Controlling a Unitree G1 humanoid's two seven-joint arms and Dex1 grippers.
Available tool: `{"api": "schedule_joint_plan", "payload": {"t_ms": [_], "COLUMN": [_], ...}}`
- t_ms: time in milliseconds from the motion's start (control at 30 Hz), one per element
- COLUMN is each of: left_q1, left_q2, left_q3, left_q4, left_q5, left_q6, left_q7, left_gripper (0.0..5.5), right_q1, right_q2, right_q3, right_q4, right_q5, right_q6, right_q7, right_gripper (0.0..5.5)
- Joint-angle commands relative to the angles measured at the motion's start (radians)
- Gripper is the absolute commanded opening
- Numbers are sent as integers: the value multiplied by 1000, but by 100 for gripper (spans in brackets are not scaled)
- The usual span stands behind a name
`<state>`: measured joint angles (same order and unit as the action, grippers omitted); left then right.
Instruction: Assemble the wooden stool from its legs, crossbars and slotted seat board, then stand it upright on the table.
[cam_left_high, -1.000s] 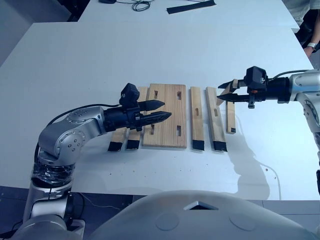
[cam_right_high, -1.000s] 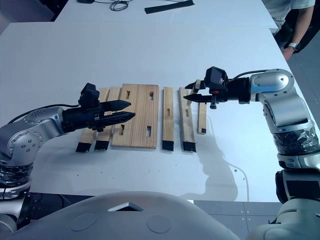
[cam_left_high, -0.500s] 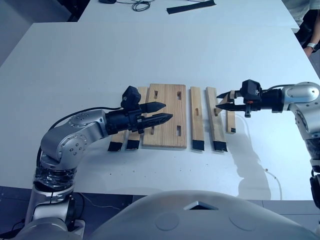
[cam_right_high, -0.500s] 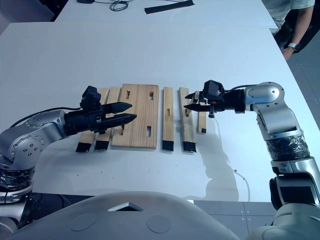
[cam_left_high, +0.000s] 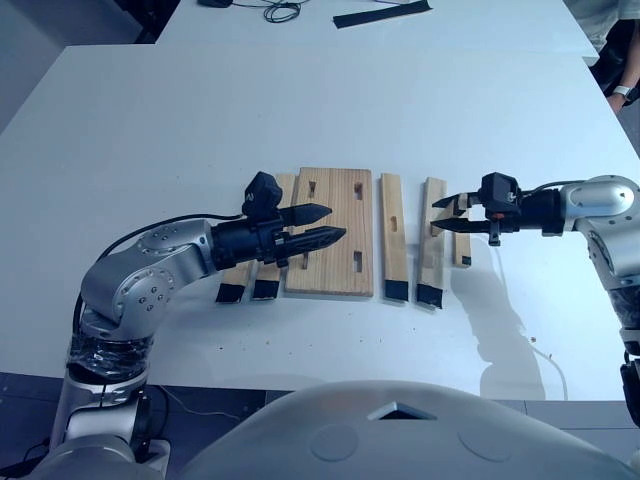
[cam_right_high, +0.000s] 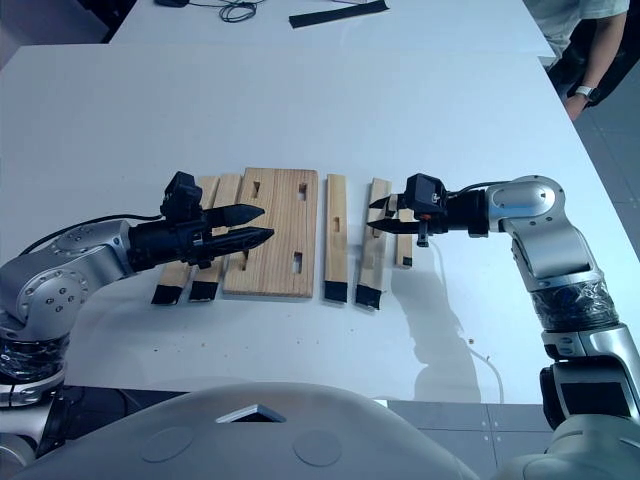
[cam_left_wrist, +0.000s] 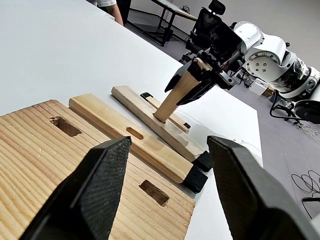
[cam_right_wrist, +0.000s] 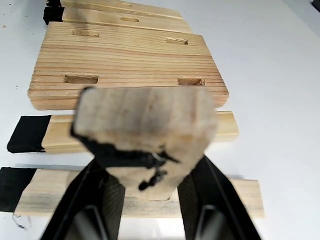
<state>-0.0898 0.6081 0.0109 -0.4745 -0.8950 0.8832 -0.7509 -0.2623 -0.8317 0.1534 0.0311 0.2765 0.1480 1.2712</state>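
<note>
The slotted seat board lies flat mid-table. Two legs lie at its left side and two legs at its right. My left gripper hovers open over the board's left part; the left wrist view has its fingers spread above the board. My right gripper is shut on a short crossbar, which is tilted up with its lower end at the slot of the outer right leg. Another short crossbar lies just right of it. The right wrist view shows the held crossbar's end.
The white table has wide free room behind and to both sides of the parts. A thin cable lies near the front right. A black strip and cords rest on the far table.
My right gripper came down with the held crossbar to the leg; the leg's black end slid slightly left. My left arm shifted only a little.
</note>
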Motion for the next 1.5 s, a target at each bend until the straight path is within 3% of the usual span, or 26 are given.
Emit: {"api": "schedule_joint_plan", "payload": {"t_ms": [33, 400, 1500], "left_q1": [-20, -53, -100], "left_q2": [11, 13, 27], "left_q3": [8, -13, -11], "left_q4": [5, 19, 50], "left_q5": [-5, -5, -7], "left_q6": [11, 27, 66], "left_q7": [-3, -6, -31], "left_gripper": [283, 283, 283], "right_q1": [23, -37, 27], "right_q2": [-13, 61, 114], "right_q3": [13, 65, 77], "right_q4": [15, 187, 317], "right_q5": [-12, -14, -41], "right_q6": [33, 105, 30], "right_q7": [22, 46, -15], "right_gripper": [130, 130, 130]}}
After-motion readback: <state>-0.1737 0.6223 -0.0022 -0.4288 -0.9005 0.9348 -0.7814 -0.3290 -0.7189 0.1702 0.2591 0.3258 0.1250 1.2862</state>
